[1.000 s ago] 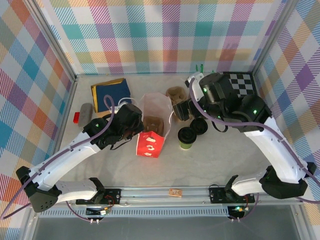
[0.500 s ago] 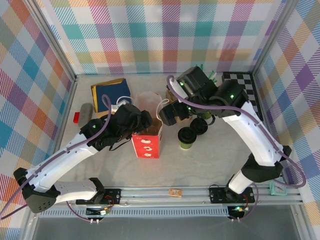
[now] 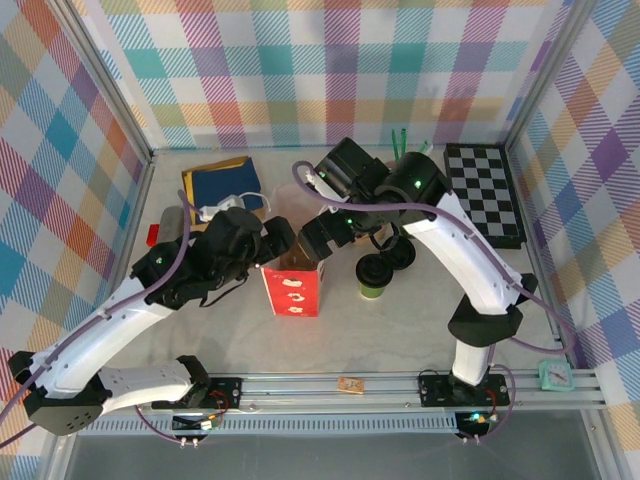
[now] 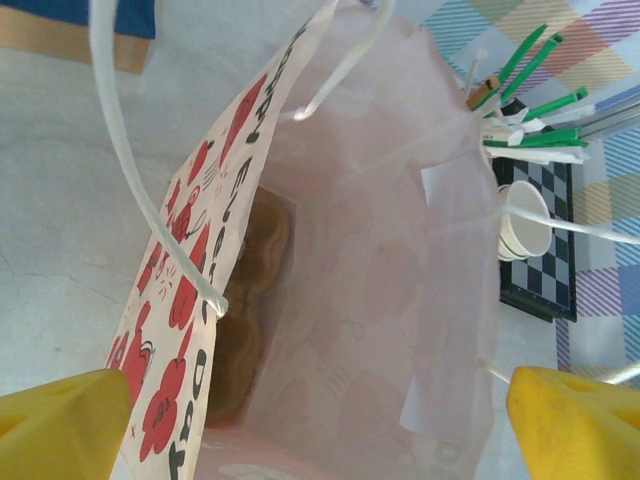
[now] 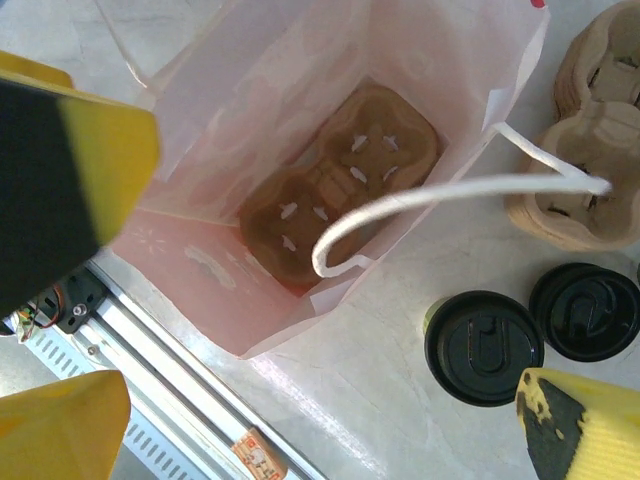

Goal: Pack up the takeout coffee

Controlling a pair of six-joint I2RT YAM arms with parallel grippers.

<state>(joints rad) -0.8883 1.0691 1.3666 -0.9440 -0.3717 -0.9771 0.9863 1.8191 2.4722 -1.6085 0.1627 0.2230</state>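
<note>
Takeout coffee (image 3: 372, 276) beside bag (image 3: 293, 291) — left gripper (image 3: 279, 241) and right gripper (image 3: 316, 238) angled over it, wide.

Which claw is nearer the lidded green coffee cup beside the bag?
Right. The right claw is over the open paper bag, just left of the coffee cup; the left claw is at the bag's far side, the bag between it and the cup.

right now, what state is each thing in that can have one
paper bag: upright, mouth open
cup carrier: flat in the bag's bottom, empty
takeout coffee: lidded, upright, outside the bag
left claw: open, at the bag's mouth
right claw: open, above the bag
</note>
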